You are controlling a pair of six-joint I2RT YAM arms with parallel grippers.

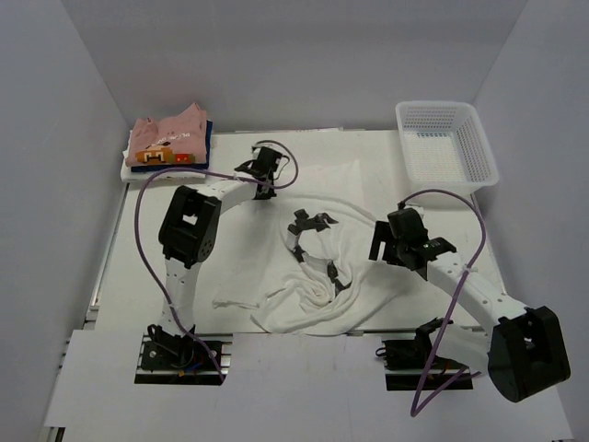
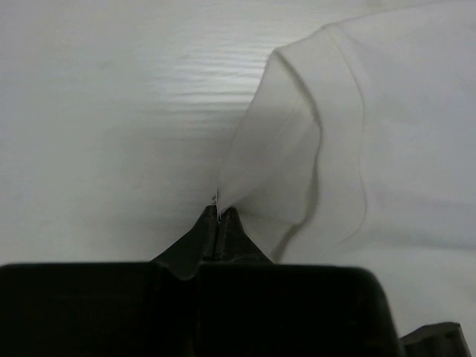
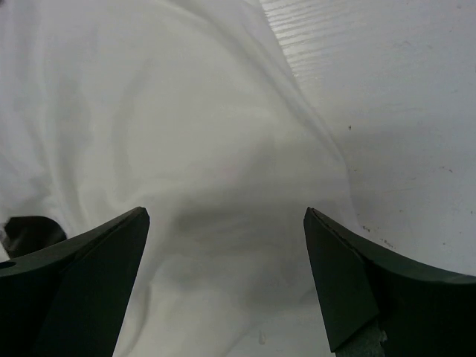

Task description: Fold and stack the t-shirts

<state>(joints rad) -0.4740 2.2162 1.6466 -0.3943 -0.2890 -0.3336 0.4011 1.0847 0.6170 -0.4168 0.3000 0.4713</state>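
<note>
Cloth sits pinched in the left gripper point(image 2: 218, 216), its jaws pressed fully together on a thin sleeve edge of the white shirt point(image 2: 372, 149), which fans up and to the right from the pinch. The right gripper point(image 3: 227, 216) hangs spread wide above the same shirt, holding nothing, with bare table point(image 3: 387, 111) to its right.

Seen from above, the white shirt point(image 1: 304, 308) lies crumpled mid-table. Its long axis runs from the far side, by the left gripper point(image 1: 265, 180), toward the near edge, and the right gripper point(image 1: 409, 247) is over its right side. Dark marks show on the cloth.

A folded stack point(image 1: 166, 147) with a pink shirt point(image 1: 170, 129) on top sits in the far left corner. A basket point(image 1: 486, 157) stands far right, apart from the shirt.
</note>
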